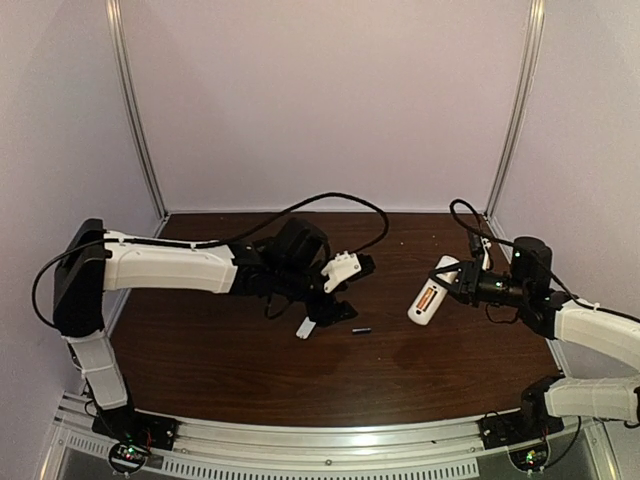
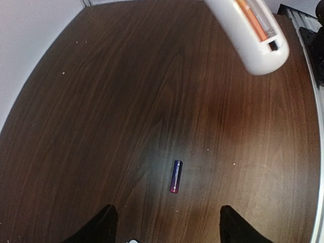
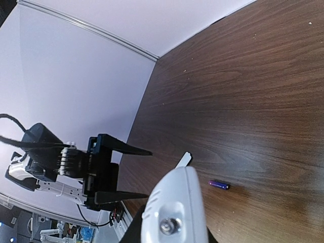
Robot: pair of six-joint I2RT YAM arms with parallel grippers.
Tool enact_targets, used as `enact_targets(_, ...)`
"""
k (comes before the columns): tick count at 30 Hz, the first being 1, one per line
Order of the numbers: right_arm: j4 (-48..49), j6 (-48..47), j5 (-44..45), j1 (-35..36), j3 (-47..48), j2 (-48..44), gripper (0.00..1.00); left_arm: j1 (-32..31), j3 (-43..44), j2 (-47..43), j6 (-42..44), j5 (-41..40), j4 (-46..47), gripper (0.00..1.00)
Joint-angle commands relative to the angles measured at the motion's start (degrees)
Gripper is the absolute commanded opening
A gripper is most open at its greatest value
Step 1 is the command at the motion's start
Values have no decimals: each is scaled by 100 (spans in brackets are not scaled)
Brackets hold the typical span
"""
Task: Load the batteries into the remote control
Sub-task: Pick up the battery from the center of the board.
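My right gripper is shut on the white remote control and holds it above the table, back side up. The orange battery lies in its open recess, also seen in the left wrist view. The dark purple-blue battery lies loose on the brown table, between and a little ahead of my left gripper's open, empty fingers. My left gripper hovers just left of and above it. In the right wrist view the remote fills the lower middle, with the loose battery beyond it.
A small white battery cover lies on the table under my left gripper, left of the loose battery; it also shows in the right wrist view. A black cable loops over the back of the table. White walls enclose it.
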Motion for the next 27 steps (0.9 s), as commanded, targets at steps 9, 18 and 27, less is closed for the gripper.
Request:
enact_targets(9, -1014, -641, 133, -379, -199, -616, 0, 117, 2118, 2012, 261, 189, -1875, 44)
enact_targets(18, -1065, -630, 16, -672, -286, -674, 0, 72, 2603, 2572, 547, 188, -2199, 43)
enact_targets(27, -1280, -778, -56, -818, -234, -651, 0, 9, 3300, 3177, 644, 114, -2408, 41)
